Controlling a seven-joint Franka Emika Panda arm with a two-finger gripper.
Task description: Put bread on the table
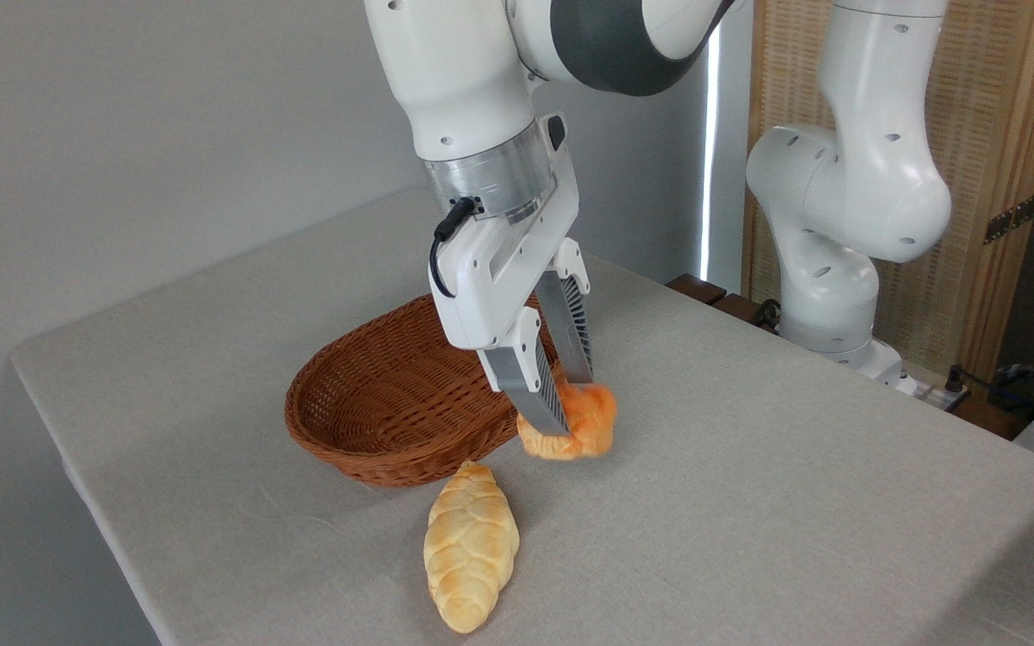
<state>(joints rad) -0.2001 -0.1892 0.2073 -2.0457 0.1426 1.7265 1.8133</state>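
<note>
White two-finger gripper [562, 395] angled down from the white arm, ribbed grey fingers [539, 381] opening around the small orange-golden knotted bun [582, 428], one finger on the near flank, the other at the far side. Bun low over the large table in light grey-beige cloth [795, 467], just off the right-hand rim of the brown oval wicker basket [373, 404], at about three o'clock from it; whether the underside touches the cloth, impossible to tell from here. Down at six o'clock from the basket, lying flat on the cloth, a longer pale-yellow braided loaf [470, 556], pointed end toward the basket, near the bun but apart from it, roughly seven o'clock from it. Off at the table's far right edge, the arm's white base column.
</note>
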